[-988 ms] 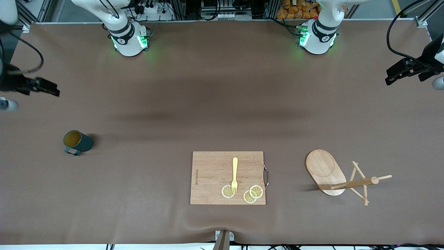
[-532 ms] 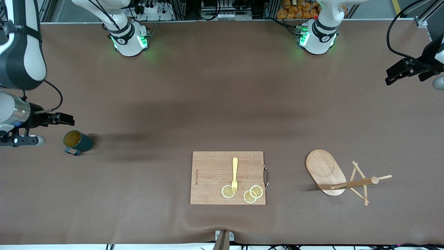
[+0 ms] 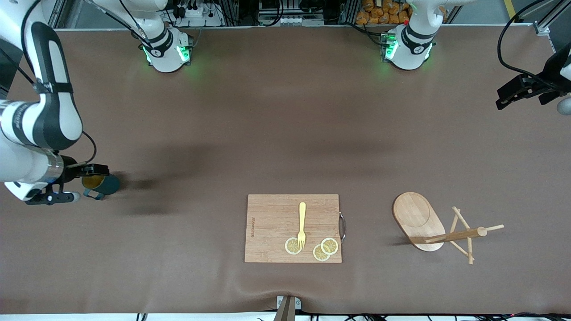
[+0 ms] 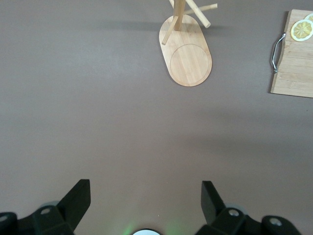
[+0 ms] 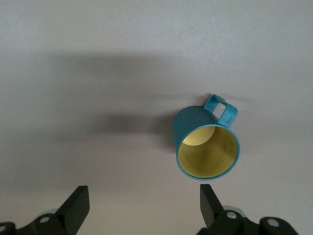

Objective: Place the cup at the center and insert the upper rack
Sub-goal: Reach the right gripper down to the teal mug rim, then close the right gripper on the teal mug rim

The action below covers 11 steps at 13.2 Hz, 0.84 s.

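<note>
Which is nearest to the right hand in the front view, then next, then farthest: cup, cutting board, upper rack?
From the right hand:
1. Cup, right under it, at the right arm's end.
2. Cutting board, mid-table.
3. Upper rack, toward the left arm's end.

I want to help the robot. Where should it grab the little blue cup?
Probably the cup's rim, coming from above. It stands upright with its mouth open, so one finger could go inside and one outside, away from its handle. The right gripper is open above it; the left gripper waits.

table [image 3: 276, 116]: brown cloth | on it: cup [image 3: 106, 185] | cutting board [image 3: 272, 227] | upper rack [image 3: 419, 220]
</note>
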Available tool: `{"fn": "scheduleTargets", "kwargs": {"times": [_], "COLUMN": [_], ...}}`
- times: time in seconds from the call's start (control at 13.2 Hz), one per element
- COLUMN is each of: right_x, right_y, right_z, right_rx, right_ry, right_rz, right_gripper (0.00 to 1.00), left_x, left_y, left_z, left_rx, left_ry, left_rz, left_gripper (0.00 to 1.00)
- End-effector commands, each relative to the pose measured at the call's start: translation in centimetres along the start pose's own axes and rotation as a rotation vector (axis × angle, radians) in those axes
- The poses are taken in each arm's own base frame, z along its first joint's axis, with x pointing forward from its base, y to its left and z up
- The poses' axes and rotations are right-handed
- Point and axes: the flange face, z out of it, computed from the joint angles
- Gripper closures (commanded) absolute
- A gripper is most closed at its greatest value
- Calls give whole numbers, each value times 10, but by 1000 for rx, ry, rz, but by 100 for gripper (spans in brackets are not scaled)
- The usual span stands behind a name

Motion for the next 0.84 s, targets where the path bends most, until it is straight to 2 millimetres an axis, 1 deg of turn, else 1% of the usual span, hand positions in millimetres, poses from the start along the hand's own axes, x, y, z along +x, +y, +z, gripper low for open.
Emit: {"fn": "scheduleTargets", "kwargs": {"times": [0.0, 0.15, 0.23, 0.3, 0.53, 0.68, 0.76], "right_x": [-9, -11, -12, -12, -6, -3, -1], "right_y": [10, 11, 10, 14, 20, 30, 32], "right_z": [33, 51, 57, 61, 84, 95, 101], "right_rx": [-6, -10, -8, -7, -4, -3, -4], "right_ry": [6, 27, 26, 22, 15, 24, 31], "right_rz": [-2, -8, -8, -5, -4, -27, -35], "right_gripper": [0, 0, 0, 0, 0, 0, 0], "left_x": [-1, -1, -1, -1, 0, 2, 2], "left_y": [2, 5, 8, 8, 10, 12, 13], "left_z": [-6, -6, -5, -5, -2, 0, 0], "left_rx": [-19, -21, -21, -20, -20, -20, -20], "left_ry": [8, 10, 9, 7, 4, 1, 0], "left_rz": [2, 9, 13, 13, 17, 21, 23], "left_gripper": [0, 0, 0, 0, 0, 0, 0]}}
